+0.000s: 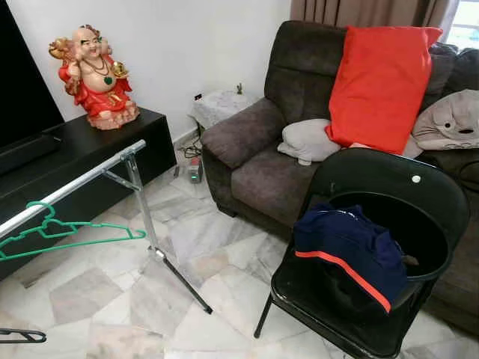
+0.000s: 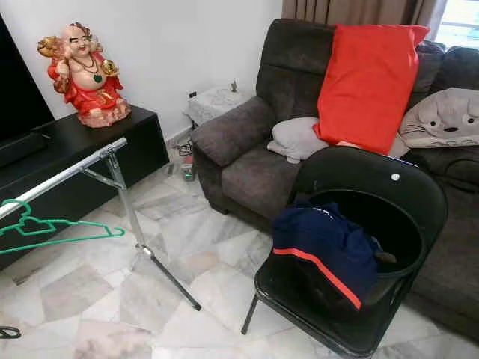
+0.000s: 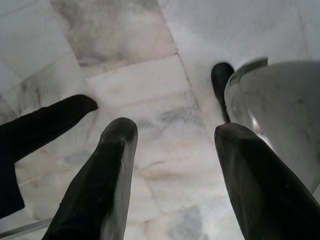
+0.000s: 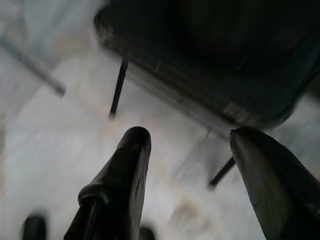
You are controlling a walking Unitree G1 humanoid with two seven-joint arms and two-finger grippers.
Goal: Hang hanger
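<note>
Green hanger hooked on the silver rail at left of frame. Lower right: black chair bearing a navy garment. Left gripper and right gripper both spread apart, empty, over marble floor.

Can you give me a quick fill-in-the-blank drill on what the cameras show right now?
1. The green hanger hangs on the silver ____.
2. The navy garment is draped over the rim of a black ____ on the folding chair.
3. The cushion leaning on the sofa is ____.
4. Left gripper and right gripper both have ____ fingers.

Missing words: rail; basket; red; open
</note>
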